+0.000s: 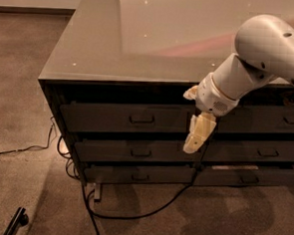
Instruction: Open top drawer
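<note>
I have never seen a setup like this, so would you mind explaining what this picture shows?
This is one camera view, looking down at a dark cabinet; where the camera sits is not known. The big white shape is the robot's arm. Its cream-coloured gripper hangs pointing down in front of the drawers, right of the handle of the top drawer, not on it, and I see nothing held. The glossy top shows only reflections. Cables trail over the floor.
</note>
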Available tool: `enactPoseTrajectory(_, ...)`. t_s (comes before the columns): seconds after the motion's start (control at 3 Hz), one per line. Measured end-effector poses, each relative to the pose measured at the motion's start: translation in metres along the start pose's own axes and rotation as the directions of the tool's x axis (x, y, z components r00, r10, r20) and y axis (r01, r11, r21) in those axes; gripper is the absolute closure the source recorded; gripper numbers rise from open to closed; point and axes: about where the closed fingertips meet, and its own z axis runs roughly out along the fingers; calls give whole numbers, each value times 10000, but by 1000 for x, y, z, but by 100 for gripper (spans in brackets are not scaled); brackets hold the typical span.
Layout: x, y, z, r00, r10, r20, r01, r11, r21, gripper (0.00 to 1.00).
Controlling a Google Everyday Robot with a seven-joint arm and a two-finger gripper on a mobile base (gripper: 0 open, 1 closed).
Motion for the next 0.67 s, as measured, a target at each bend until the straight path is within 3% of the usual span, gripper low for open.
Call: enactPoseTrajectory(0.67,-13,-40,50,9950,-887,-463,878,9959,-217,0)
